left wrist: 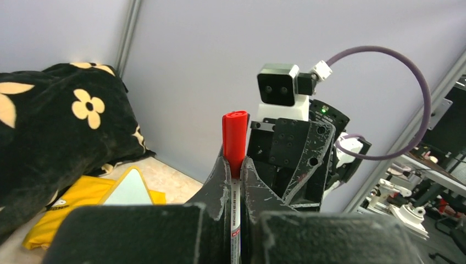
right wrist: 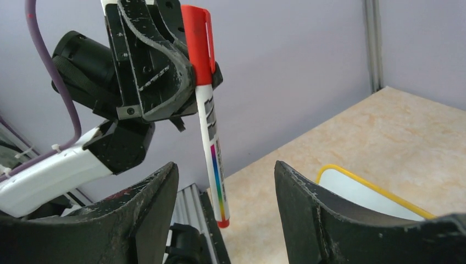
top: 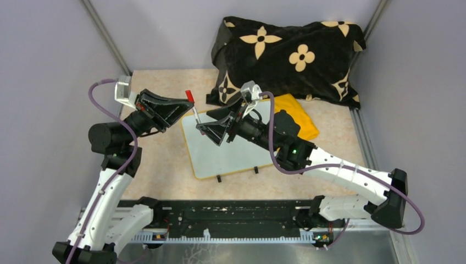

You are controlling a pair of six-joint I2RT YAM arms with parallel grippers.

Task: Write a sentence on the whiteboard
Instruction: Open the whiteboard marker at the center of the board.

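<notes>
The whiteboard (top: 231, 148) lies flat on the table, white with a yellow rim; one of its corners shows in both wrist views (left wrist: 129, 190) (right wrist: 362, 192). No sentence is in view on it. My left gripper (top: 186, 104) (left wrist: 234, 165) is shut on a marker (right wrist: 211, 143), held upright above the board's left corner, red cap (left wrist: 234, 137) on top. My right gripper (top: 207, 127) (right wrist: 225, 170) faces it, open. The marker's lower end hangs between the spread fingers (right wrist: 308, 203) and touches neither.
A black pillow with cream flowers (top: 291, 58) lies at the back. A folded yellow cloth (top: 299, 118) sits by the board's far right corner. Grey walls close in the sides. Two black clip feet (top: 218, 179) stand at the board's near edge.
</notes>
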